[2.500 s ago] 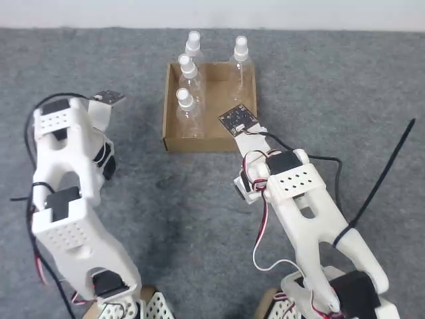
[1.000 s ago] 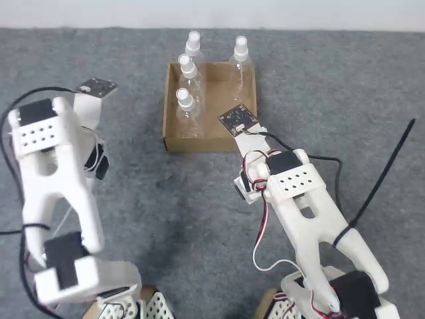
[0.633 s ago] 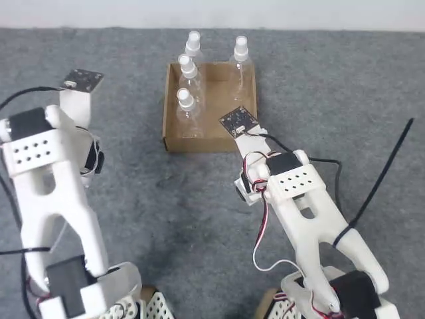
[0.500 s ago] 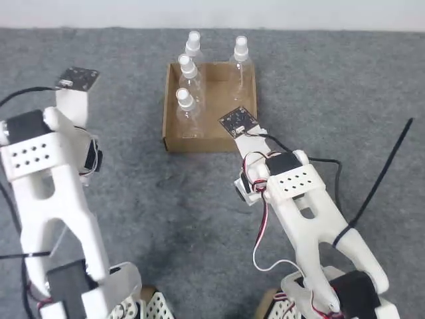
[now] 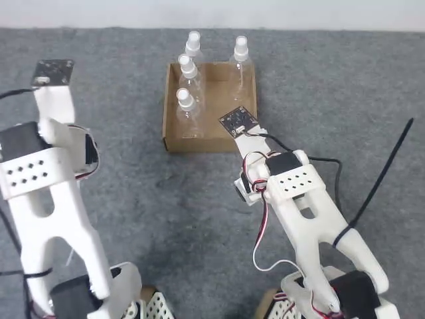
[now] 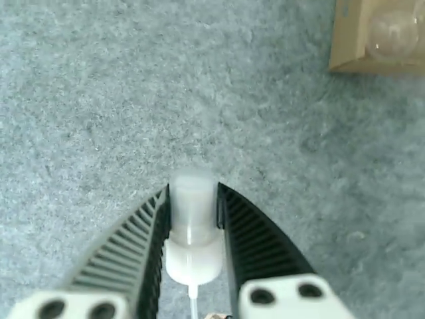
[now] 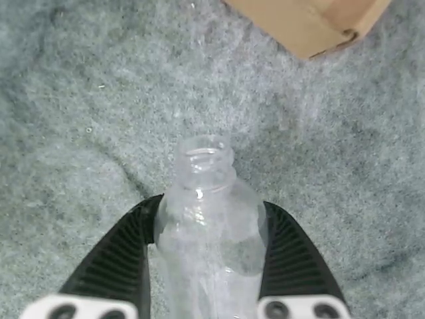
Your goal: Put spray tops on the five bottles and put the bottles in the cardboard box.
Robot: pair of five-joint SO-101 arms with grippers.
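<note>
My left gripper [image 6: 192, 196] is shut on a white spray top [image 6: 192, 229], held above bare grey carpet with its thin tube pointing back toward the wrist. My right gripper [image 7: 211, 203] is shut on a clear bottle [image 7: 209, 226] whose neck is open and has no top. It is held near a corner of the cardboard box [image 7: 312, 23]. In the high view the box [image 5: 219, 143] holds several clear bottles with white spray tops, such as one at the front left [image 5: 185, 101]. The left arm [image 5: 40, 166] stands raised at the left, the right arm [image 5: 292, 186] just in front of the box.
Grey carpet [image 5: 332, 86] covers the table around the box. A black cable [image 5: 385, 173] rises beside the right arm. The box corner with a bottle in it [image 6: 382, 33] lies off to one side of the left gripper.
The left arm has swung up and leftward, away from the box, carrying the spray top. The right arm and the bottles in the box have not moved.
</note>
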